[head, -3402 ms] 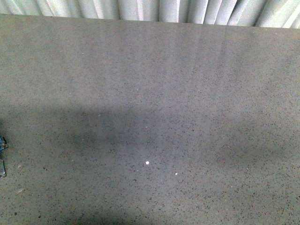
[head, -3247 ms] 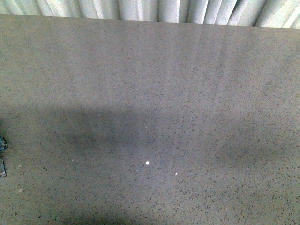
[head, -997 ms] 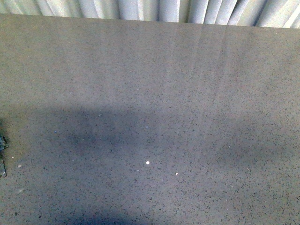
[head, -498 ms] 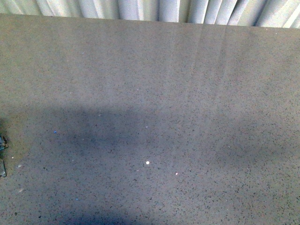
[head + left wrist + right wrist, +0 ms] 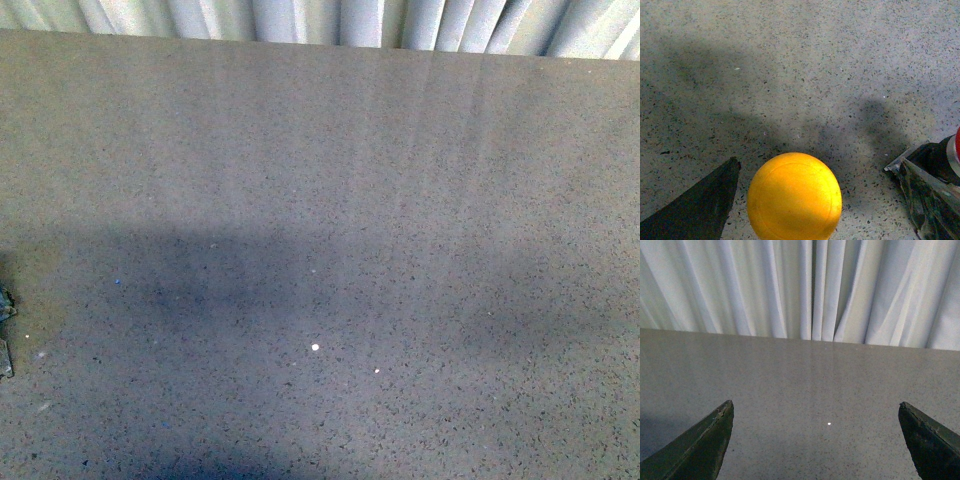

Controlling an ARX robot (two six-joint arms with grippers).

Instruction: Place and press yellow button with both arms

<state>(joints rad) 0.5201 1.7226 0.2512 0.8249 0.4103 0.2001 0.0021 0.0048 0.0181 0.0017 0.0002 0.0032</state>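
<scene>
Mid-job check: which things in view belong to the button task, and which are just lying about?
Job: orange-yellow domed round button; open left gripper straddling it; open right gripper, empty.
Lying about: black object with red edge beside the left gripper; white speck on the grey speckled table; pale curtain.

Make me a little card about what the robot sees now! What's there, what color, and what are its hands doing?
Button: yellow button, round cap, on the table
Table: grey speckled table, pale curtain behind
Left gripper: open, one finger beside the button, not touching
Right gripper: open, holding nothing
Front view: button not in sight
</scene>
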